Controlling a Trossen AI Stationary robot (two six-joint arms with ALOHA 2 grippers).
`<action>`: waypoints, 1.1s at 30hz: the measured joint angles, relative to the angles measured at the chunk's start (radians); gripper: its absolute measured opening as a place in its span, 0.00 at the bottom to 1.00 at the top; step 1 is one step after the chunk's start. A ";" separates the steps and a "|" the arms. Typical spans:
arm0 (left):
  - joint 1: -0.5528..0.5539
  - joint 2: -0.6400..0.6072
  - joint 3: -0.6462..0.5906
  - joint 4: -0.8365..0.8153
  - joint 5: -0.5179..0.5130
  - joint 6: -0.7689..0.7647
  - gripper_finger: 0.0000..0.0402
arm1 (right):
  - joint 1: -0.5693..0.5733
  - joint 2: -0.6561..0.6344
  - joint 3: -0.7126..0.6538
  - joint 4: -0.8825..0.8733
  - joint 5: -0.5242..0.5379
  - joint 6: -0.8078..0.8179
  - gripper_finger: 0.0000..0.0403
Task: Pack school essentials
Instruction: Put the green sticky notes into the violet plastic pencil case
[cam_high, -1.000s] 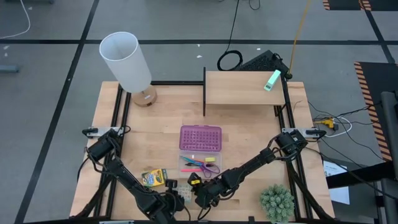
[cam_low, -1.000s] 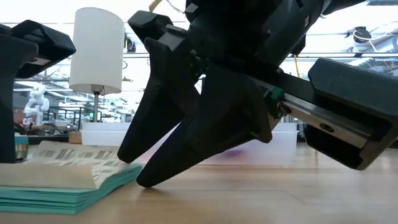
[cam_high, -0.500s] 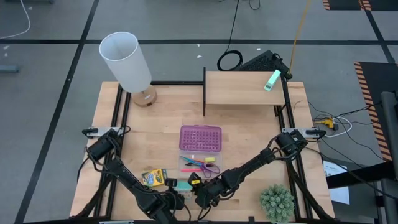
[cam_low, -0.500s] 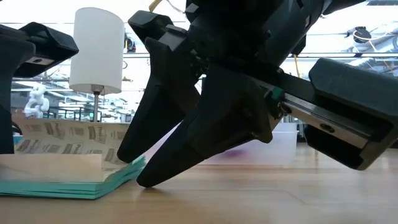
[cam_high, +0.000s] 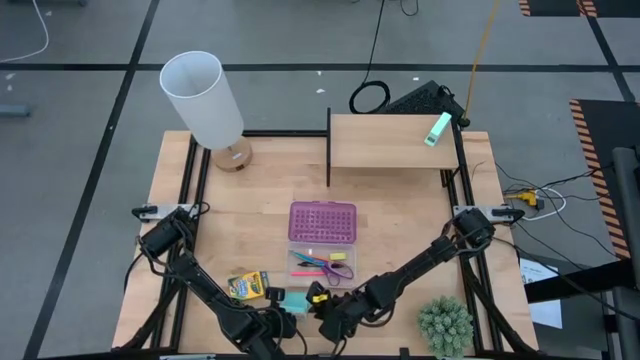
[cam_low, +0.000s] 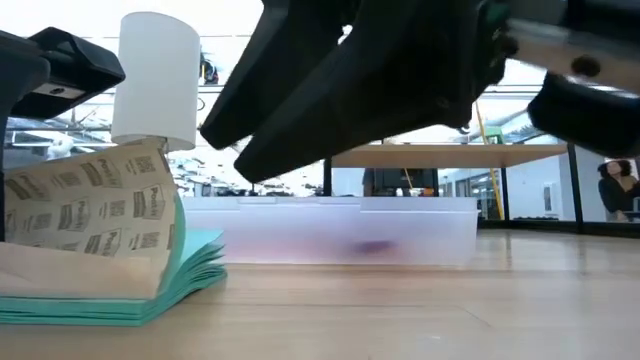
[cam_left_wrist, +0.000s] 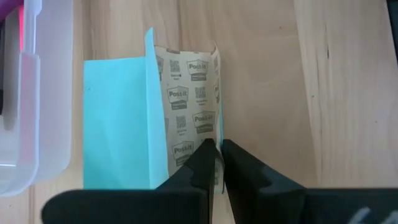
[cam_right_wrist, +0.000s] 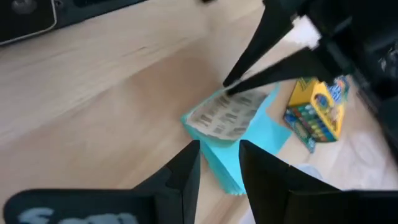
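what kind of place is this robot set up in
Probably a robotics lab or open workshop. The wooden table sits in a black metal frame on a grey floor marked with black tape lines, cables trail behind it, and the low view looks into a large hall with glass partitions.

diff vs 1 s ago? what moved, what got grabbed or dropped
The right gripper has lifted off the table, holding nothing. The left gripper, pinching the patterned backing sheet of the teal sticky-note pad, has peeled it up from flat to nearly upright. Unchanged: clear case with its contents, crayon box, lamp.
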 joint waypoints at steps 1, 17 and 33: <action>0.001 0.000 0.000 0.000 0.001 0.000 0.07 | 0.004 0.000 0.000 0.006 0.001 -0.011 0.26; 0.006 -0.030 0.001 -0.011 0.003 0.002 0.08 | 0.015 0.000 0.000 0.056 -0.080 -0.012 0.26; 0.028 -0.071 0.002 -0.017 0.009 0.031 0.08 | -0.009 0.005 -0.224 0.456 -0.074 -0.007 0.26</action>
